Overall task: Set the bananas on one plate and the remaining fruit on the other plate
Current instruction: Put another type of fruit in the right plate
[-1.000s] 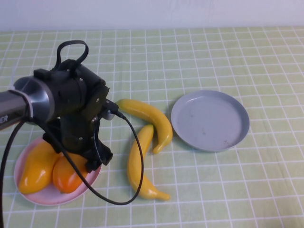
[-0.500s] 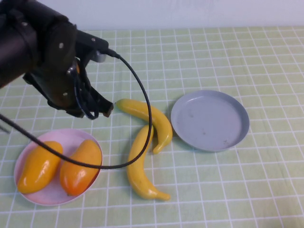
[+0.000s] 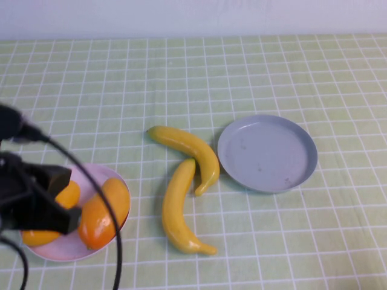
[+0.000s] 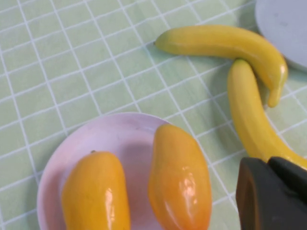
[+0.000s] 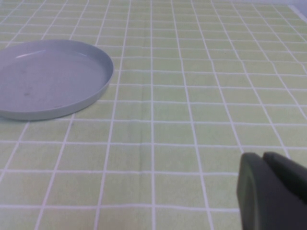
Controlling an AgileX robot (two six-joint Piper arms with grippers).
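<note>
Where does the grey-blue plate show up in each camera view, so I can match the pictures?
High view: the grey-blue plate lies right of centre, empty, beside the bananas.
Left wrist view: only its edge shows, in the top right corner, next to the upper banana.
Right wrist view: it fills the upper left, empty.
Shared landmark: the green checked tablecloth.

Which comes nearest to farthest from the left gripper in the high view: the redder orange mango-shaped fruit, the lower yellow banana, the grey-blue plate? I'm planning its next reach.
The left gripper is shut, at the table's near left over the pale pink-lilac plate.
1. Redder orange mango-shaped fruit, beside it on that plate.
2. Lower yellow banana, mid-table.
3. Grey-blue plate, right side.
</note>
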